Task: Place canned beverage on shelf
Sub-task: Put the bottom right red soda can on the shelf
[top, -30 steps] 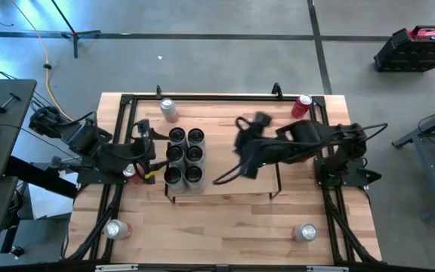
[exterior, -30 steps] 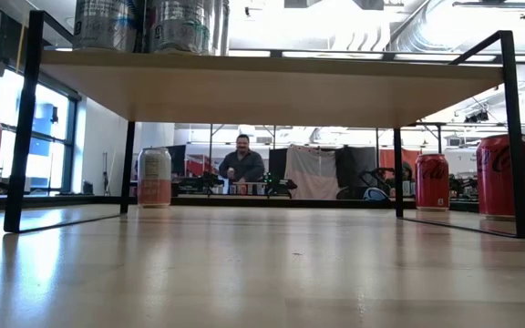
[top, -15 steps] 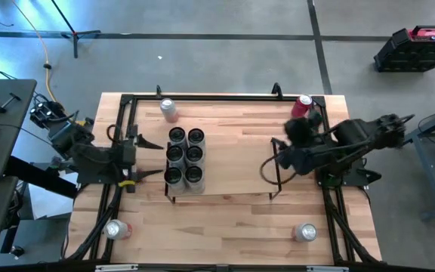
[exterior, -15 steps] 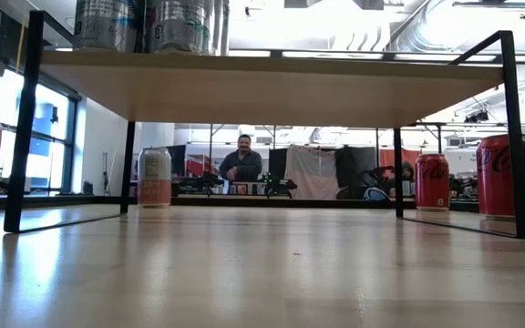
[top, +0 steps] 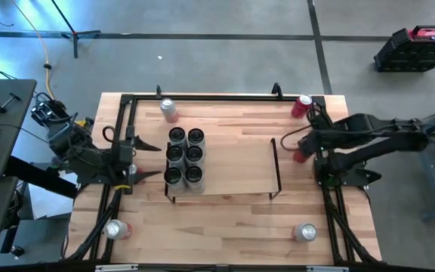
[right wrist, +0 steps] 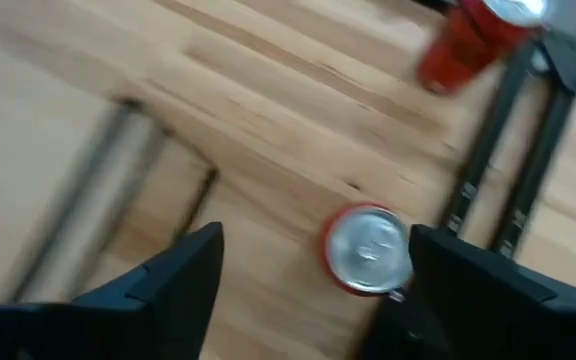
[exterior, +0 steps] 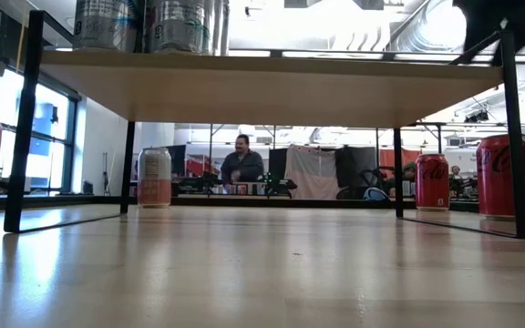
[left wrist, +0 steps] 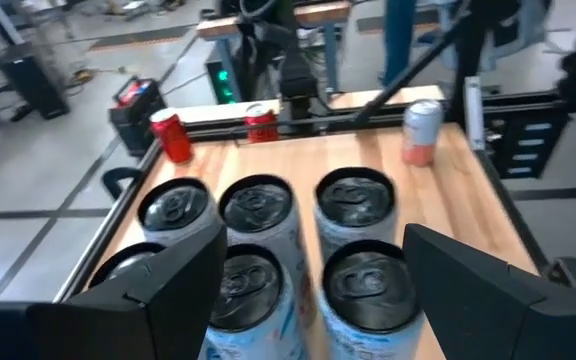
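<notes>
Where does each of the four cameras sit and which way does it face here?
High view: above, looking straight down on the table, shelf and both arms.
Low view: at tabletop height, looking under the shelf into the room; a dark bit of an arm shows at top right.
Left wrist view: past the open left gripper at six cans on the shelf.
Right wrist view: past the open right gripper, down on a red can.
Shared: that red can also shows in the high view.

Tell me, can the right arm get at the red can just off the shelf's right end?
Probably yes: the right pincer hangs open above that red can, with nothing between them.
</notes>
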